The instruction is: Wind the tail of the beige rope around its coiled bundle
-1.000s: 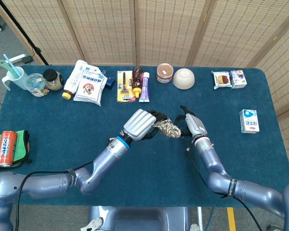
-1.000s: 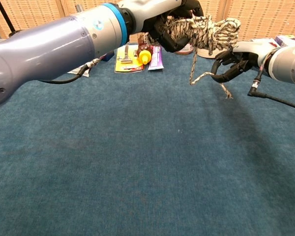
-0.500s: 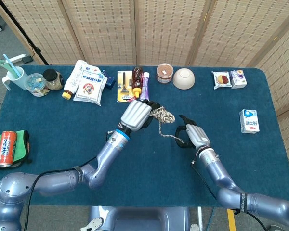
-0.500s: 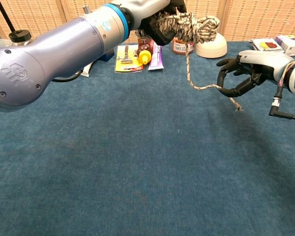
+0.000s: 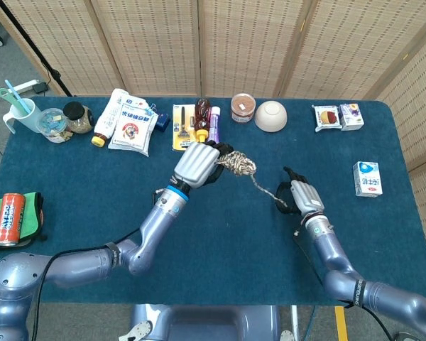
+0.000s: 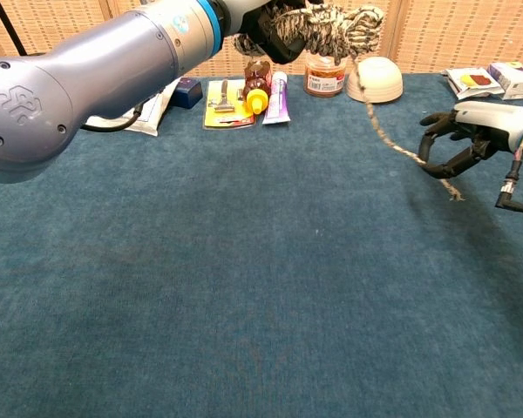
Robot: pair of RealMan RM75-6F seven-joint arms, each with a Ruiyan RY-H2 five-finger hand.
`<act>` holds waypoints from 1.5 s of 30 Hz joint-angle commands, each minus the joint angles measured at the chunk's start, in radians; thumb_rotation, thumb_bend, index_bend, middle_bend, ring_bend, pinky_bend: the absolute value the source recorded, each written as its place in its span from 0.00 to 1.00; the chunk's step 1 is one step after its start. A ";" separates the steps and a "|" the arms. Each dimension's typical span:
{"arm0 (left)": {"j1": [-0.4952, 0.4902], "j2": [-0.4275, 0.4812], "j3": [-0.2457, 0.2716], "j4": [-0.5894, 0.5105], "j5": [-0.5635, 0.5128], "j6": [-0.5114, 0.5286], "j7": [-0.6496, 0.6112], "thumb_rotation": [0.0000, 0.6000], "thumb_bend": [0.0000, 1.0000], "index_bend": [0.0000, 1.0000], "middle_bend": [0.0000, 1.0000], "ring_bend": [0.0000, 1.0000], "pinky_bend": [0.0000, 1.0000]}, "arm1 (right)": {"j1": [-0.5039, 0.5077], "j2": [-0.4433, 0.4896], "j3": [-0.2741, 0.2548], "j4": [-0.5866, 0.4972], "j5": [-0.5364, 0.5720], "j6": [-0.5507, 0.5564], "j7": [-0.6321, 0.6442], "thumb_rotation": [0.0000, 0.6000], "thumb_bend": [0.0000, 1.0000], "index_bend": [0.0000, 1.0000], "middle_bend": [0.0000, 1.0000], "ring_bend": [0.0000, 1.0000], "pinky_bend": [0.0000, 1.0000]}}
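Observation:
My left hand (image 5: 197, 165) (image 6: 261, 26) grips the coiled bundle of beige rope (image 5: 237, 164) (image 6: 327, 24) and holds it above the blue table (image 5: 78, 192), slightly right of centre. The rope's tail (image 5: 264, 187) (image 6: 390, 138) runs out with a slight sag to the right and slightly down. My right hand (image 5: 304, 197) (image 6: 471, 138) pinches the tail near its frayed end (image 6: 451, 188), some way to the right of the bundle.
Along the table's far edge lie a yellow razor pack (image 5: 184, 128), bottles and a purple tube (image 5: 211, 131), a jar (image 5: 243, 108), a white bowl (image 5: 272, 116) and small cartons (image 5: 339, 116). A milk carton (image 5: 368, 178) stands right; a red can (image 5: 11, 219) sits on a green cloth at left.
My right hand has moved away to the right with the tail, which still sags a little. The left hand has shifted the bundle slightly left and toward the table's far side.

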 commanded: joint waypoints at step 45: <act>0.045 0.045 0.021 -0.171 -0.030 0.074 0.014 1.00 0.55 0.57 0.45 0.40 0.58 | -0.050 0.014 0.042 -0.012 -0.002 -0.051 0.007 1.00 0.61 0.72 0.00 0.00 0.00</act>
